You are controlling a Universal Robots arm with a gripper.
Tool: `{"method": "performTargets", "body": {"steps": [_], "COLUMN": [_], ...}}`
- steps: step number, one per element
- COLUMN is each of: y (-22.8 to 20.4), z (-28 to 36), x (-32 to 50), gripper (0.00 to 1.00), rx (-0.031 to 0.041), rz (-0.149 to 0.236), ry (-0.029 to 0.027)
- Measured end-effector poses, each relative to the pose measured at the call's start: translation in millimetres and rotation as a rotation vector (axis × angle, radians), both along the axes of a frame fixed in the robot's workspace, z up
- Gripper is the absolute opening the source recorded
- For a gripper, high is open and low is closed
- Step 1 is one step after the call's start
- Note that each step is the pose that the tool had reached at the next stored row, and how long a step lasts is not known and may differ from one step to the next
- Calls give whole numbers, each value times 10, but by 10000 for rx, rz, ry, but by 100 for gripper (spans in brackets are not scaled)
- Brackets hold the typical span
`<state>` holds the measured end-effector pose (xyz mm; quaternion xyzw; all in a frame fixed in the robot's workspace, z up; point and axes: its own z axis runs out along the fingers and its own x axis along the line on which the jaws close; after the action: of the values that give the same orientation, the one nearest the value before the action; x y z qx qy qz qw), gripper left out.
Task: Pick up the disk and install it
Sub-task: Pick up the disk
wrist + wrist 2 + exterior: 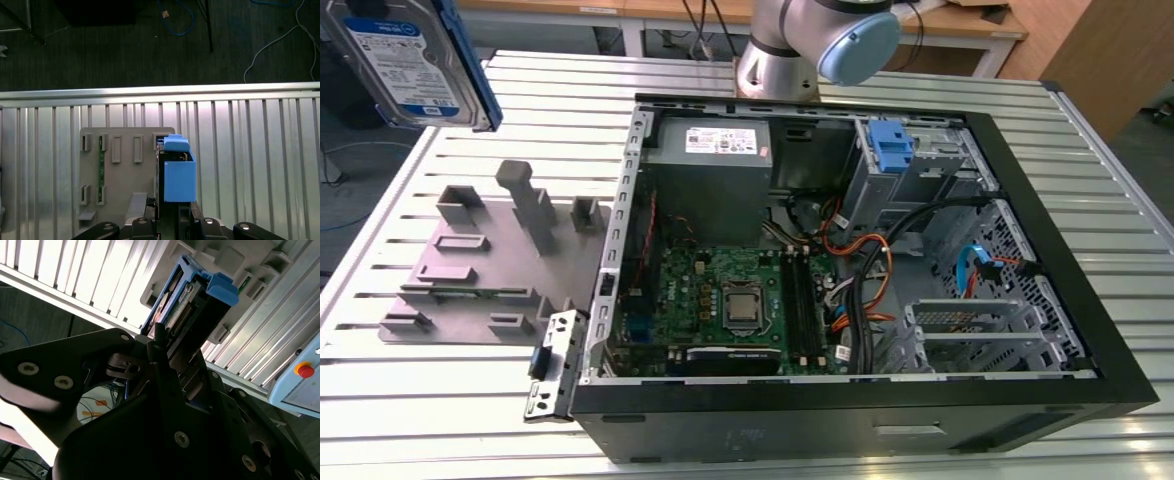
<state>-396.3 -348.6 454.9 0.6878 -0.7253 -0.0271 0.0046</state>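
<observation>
I have the jaws of the gripper [170,347] clamped on the disk [407,60], a flat silver metal hard drive with a white-and-blue label, framed by a blue plastic caddy. It hangs high at the exterior view's left, above the grey plastic fixture plate [467,270] on the slatted aluminium surface [400,400]. I judge the pick-up done and the install not yet begun. The open black computer case [1067,330] sits well apart from the disk, so I judge this step calls for a firm grip and clearance over the case wall
</observation>
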Motion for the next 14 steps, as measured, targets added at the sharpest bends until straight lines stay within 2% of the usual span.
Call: {"method": "performTargets", "body": {"steps": [5,11,14], "y": [0,0,0], "z": [27,157,246], "x": [0,0,0], "gripper": [35,35,35], "rx": [-1,0,0], "rz": [0,0,0], "ry": [1,-1,0]}}
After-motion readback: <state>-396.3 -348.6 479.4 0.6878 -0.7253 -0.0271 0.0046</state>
